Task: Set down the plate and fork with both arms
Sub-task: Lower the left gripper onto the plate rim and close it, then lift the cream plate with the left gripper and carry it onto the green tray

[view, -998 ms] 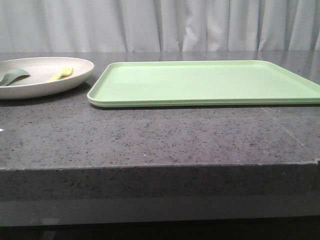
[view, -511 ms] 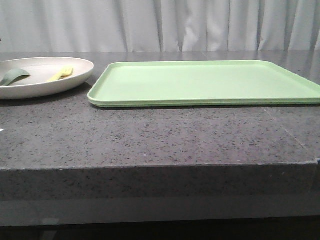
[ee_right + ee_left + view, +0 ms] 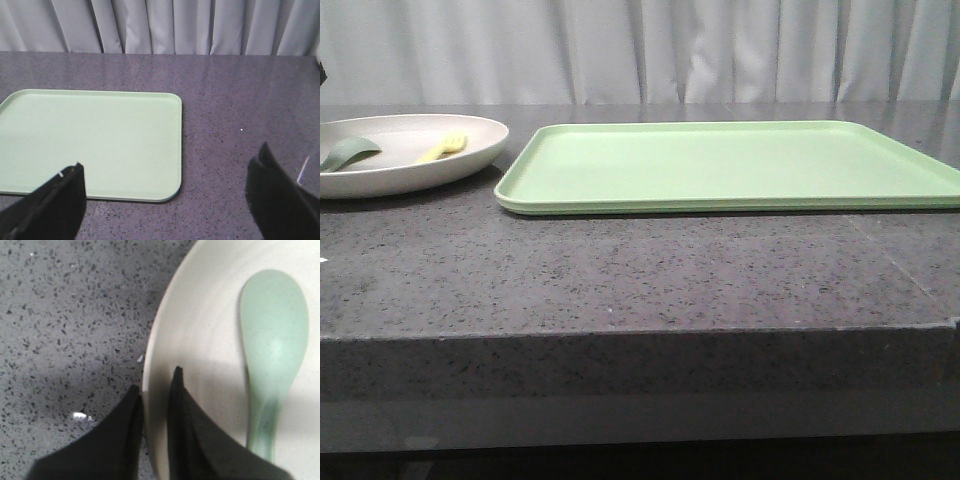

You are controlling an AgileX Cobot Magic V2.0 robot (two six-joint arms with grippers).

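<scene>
A wide, shallow, round cream-white plate point(image 3: 405, 155) with a smooth raised rim is seen at the far left of the dark speckled stone table point(image 3: 620, 270). In it are laid a small pale-yellow plastic fork point(image 3: 442, 147) with short tines and, to its left, a grey-green spoon-like utensil point(image 3: 347, 153) with a rounded bowl. A flat rectangular light-green tray point(image 3: 730, 165) with rounded corners is set just right of the plate, apart from it, its surface bare.

In the front view, nothing on the table has shifted since the earlier frames.

In the left wrist view, the left gripper point(image 3: 155, 390) is nearly closed around the plate's rim, one black finger inside and one outside; whether the rim is pinched cannot be told. The right gripper point(image 3: 167, 190) is held wide open over bare table beside the tray, holding nothing.
</scene>
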